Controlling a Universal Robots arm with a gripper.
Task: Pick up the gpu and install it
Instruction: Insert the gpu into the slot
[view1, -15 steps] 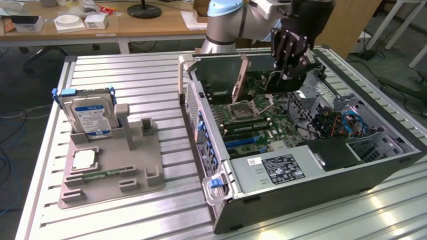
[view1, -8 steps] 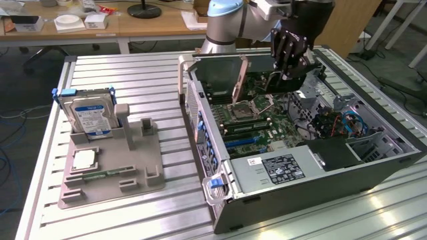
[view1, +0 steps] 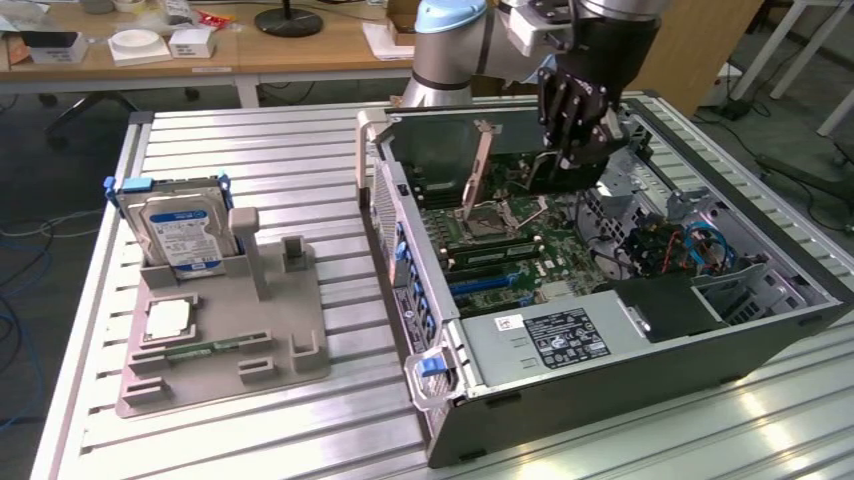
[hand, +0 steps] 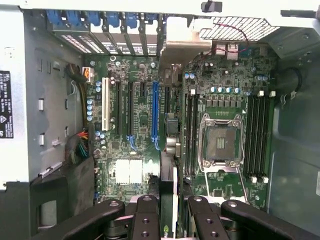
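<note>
The hand (view1: 577, 140) hangs over the open computer case (view1: 747, 330), up at one o'clock in the exterior view. Its fingers (hand: 146, 215) are pinching the gpu (hand: 168, 182), a thin dark card held edge-on between them. The card hovers above the motherboard (hand: 140, 125), near the long blue slot (hand: 154, 115). Over at nine o'clock, the hard drive (view1: 180, 230) stands in its grey holder (view1: 267, 330) on the desk (view1: 240, 150).

A hard drive (view1: 180, 232) stands upright in a grey holder (view1: 274, 320) on the slatted metal table (view1: 240, 150); a square processor chip (view1: 170, 320) and a green memory stick (view1: 200, 350) lie flat in it
</note>
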